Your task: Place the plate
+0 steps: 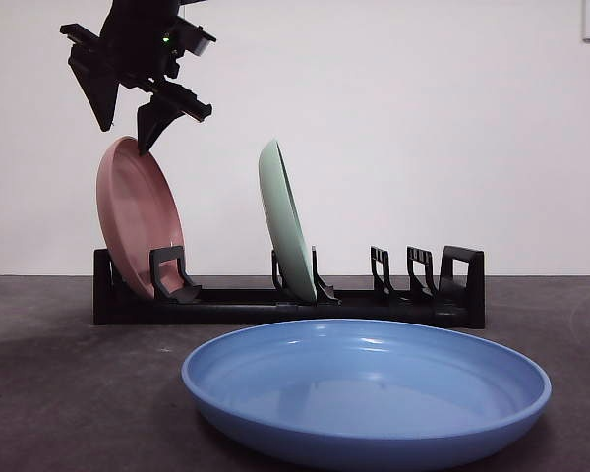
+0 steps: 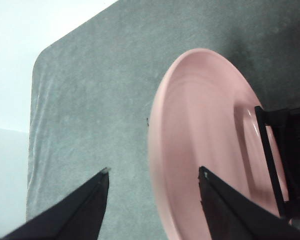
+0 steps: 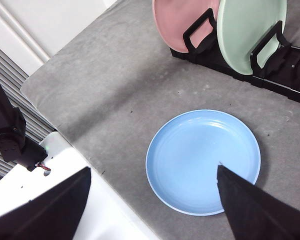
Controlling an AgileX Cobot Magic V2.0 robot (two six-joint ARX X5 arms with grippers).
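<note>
The blue plate (image 1: pixel 366 393) is sitting just inside the front view's bottom edge. The black rack (image 3: pixel 285 70) is being cropped in both wrist views, and is partly covering the pink plate (image 2: pixel 205 145).

- A rack (image 1: pixel 275 307) is sitting at the back of the counter (image 1: pixel 69 393).
- One plate (image 1: pixel 136 216) is leaning in its left end slot.
- Another plate (image 1: pixel 287 221) is standing right of it, mid-rack.
- A third plate (image 1: pixel 366 391) is lying flat in front of the rack.
- The left end effector (image 1: pixel 128 128) is hovering just above the left-end plate.
</note>
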